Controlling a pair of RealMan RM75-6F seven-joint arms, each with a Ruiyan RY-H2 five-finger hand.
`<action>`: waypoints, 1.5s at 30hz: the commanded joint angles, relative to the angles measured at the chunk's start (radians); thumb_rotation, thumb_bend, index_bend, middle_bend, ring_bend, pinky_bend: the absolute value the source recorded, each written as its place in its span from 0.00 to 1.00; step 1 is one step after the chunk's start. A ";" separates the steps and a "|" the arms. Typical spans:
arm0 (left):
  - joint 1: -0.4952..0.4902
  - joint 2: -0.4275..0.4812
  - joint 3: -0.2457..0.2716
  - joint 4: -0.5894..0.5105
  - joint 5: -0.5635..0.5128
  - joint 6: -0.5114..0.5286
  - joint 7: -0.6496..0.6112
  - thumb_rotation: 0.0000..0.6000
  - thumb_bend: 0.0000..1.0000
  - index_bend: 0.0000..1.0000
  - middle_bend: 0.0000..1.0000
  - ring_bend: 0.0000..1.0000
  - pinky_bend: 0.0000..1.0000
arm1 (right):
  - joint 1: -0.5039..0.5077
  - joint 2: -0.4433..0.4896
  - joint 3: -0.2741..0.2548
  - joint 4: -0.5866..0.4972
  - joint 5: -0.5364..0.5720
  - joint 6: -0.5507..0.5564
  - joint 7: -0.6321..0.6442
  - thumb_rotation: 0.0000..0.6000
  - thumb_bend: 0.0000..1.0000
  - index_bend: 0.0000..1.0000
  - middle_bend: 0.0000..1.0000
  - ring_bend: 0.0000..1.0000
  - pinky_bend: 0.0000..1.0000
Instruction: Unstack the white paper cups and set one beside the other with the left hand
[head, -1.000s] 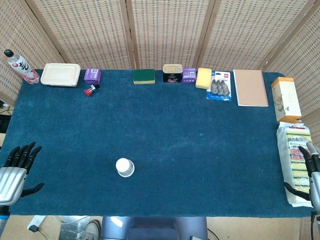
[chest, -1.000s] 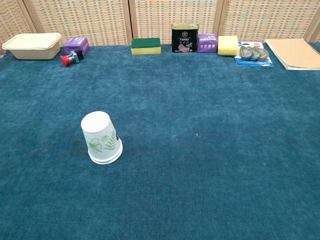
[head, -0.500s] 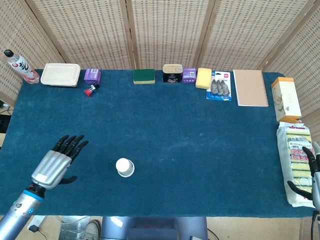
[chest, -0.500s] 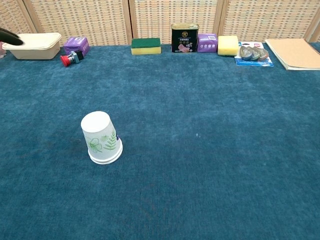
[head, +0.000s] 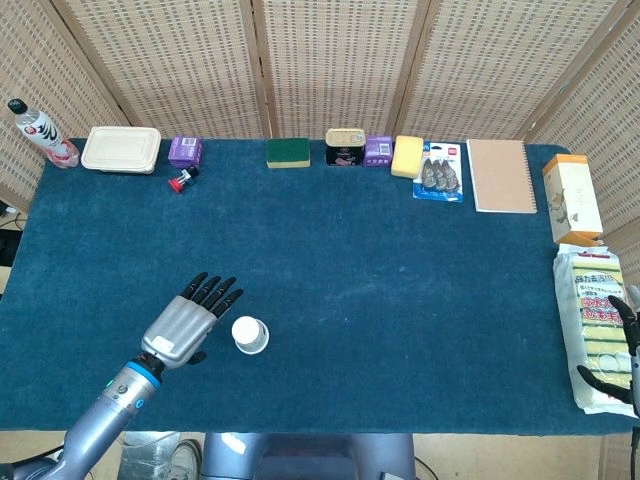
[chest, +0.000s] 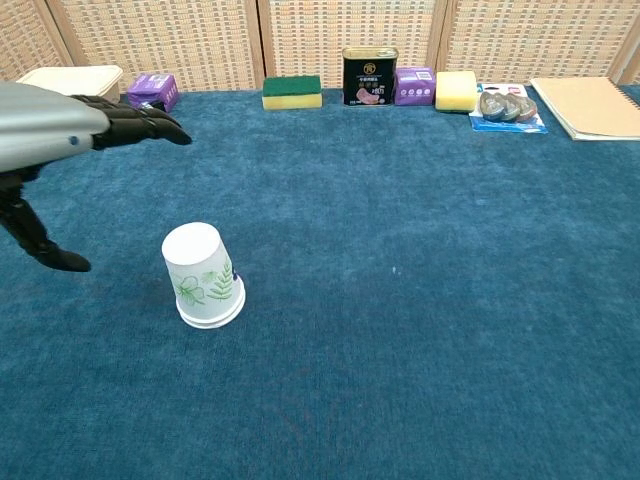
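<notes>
Nothing unstacked yet — the white paper cups (head: 250, 335) sit nested, mouth down, toward the table's (head: 400, 300) near edge left of centre, my left hand (head: 185, 322) just beside them, fingers spread, holding nothing — grasp and separation remain.

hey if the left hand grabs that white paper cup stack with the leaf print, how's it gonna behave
The upside-down white paper cup stack with green leaf print likely weighs little and crushes easily, being thin paper. Resting on its wide rim, it looks stable, though a nudge from the open left hand could slide it across the blue cloth.
</notes>
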 joint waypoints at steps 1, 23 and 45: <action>-0.060 -0.080 -0.003 0.000 -0.107 0.025 0.081 1.00 0.08 0.00 0.00 0.00 0.00 | -0.001 0.006 0.000 0.002 -0.004 0.000 0.017 1.00 0.00 0.09 0.00 0.00 0.00; -0.195 -0.247 0.019 0.111 -0.261 0.105 0.129 1.00 0.19 0.20 0.00 0.00 0.02 | 0.003 0.012 0.001 0.022 -0.016 -0.002 0.084 1.00 0.00 0.08 0.00 0.00 0.00; -0.243 -0.236 0.060 0.085 -0.284 0.171 0.105 1.00 0.21 0.36 0.00 0.00 0.02 | 0.005 0.017 -0.003 0.020 -0.018 -0.010 0.094 1.00 0.00 0.08 0.00 0.00 0.00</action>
